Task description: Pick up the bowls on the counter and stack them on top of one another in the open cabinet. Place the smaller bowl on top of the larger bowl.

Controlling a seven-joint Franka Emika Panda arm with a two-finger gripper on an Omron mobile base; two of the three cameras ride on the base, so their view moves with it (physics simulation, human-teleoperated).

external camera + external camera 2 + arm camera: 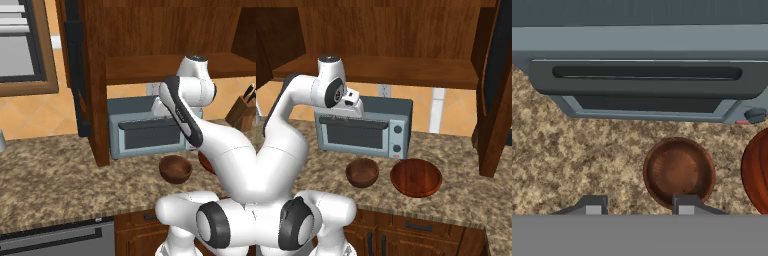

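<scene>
The smaller bowl, deep and dark brown, stands on the granite counter in front of the toaster oven. It also shows in both base views. The larger bowl, wide and reddish, sits just to its right; in the left base view my arm hides most of the larger bowl. My gripper hangs open high above the counter with nothing between its fingers. One fingertip lines up with the small bowl's near rim. The open cabinet's shelf is above.
A grey-blue toaster oven stands against the wall right behind the bowls, under the shelf. The cabinet door hangs open at the right. A knife block sits far right. A dark appliance front lies below the counter edge.
</scene>
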